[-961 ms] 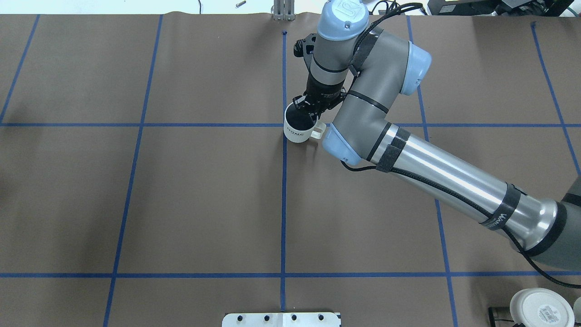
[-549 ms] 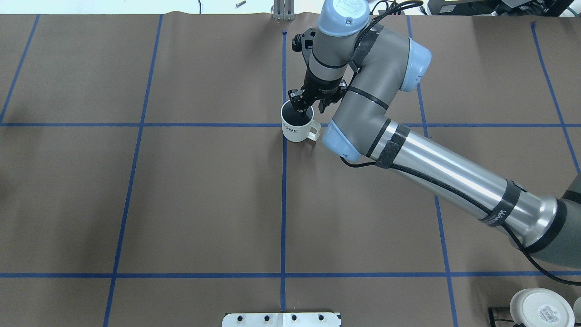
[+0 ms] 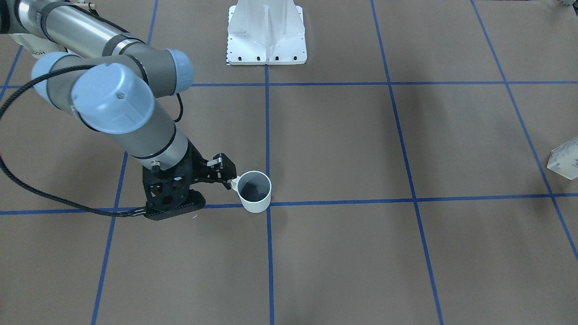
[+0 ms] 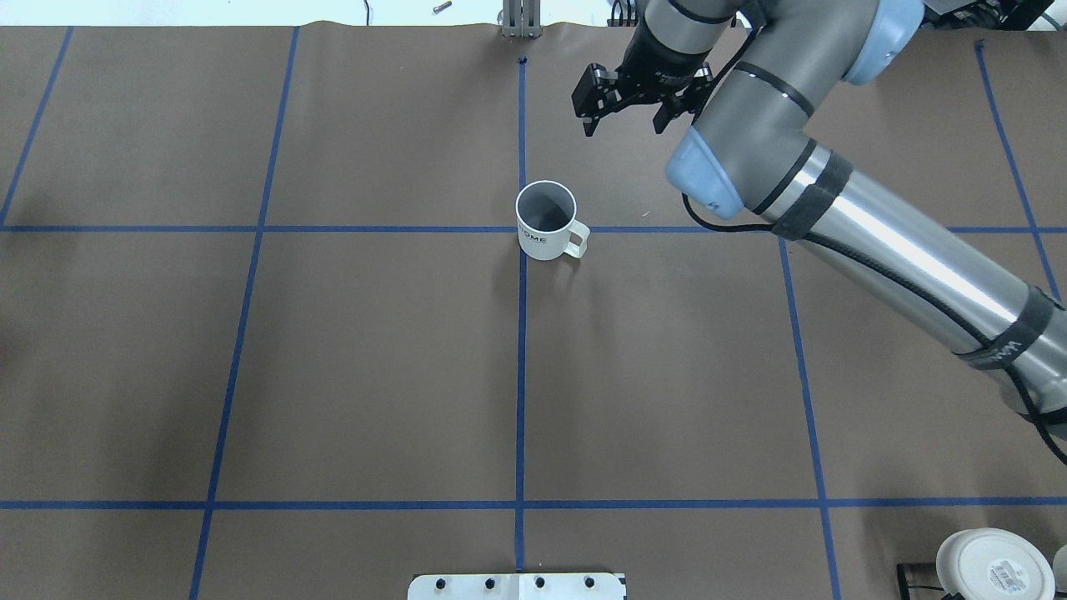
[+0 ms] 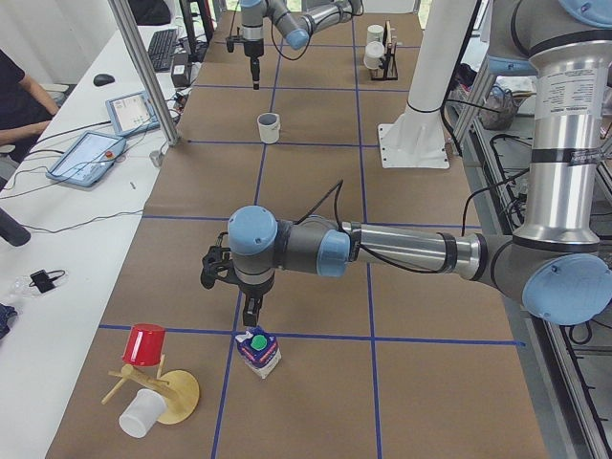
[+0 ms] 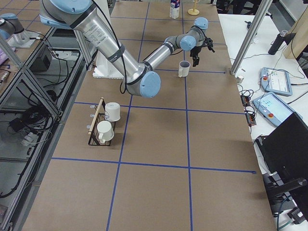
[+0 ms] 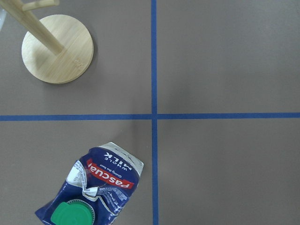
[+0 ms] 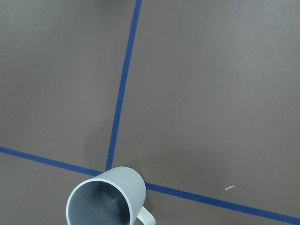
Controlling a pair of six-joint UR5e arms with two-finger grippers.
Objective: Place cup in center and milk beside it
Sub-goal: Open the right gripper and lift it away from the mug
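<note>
The cup [image 4: 546, 221] is a small white mug with a dark grey inside. It stands upright on the blue tape crossing at the table's middle, and also shows in the front view [image 3: 255, 192] and the right wrist view [image 8: 105, 201]. My right gripper [image 4: 623, 125] is open and empty, raised beyond and to the right of the cup. The milk [image 5: 259, 351], a dark blue carton with a green cap, stands at the table's left end and shows in the left wrist view [image 7: 93, 187]. My left gripper [image 5: 251, 311] hangs just above it; I cannot tell whether it is open or shut.
A wooden mug tree [image 5: 153, 378] with a red cup stands near the milk, with a white cup [image 5: 142, 413] hanging on it too. A rack with two white mugs [image 6: 103, 122] stands on the right side. An upturned white cup [image 4: 992, 567] is at the near right corner.
My right gripper has let go of the cup's rim, risen and moved away to the far right. The cup stays on the tape crossing.
</note>
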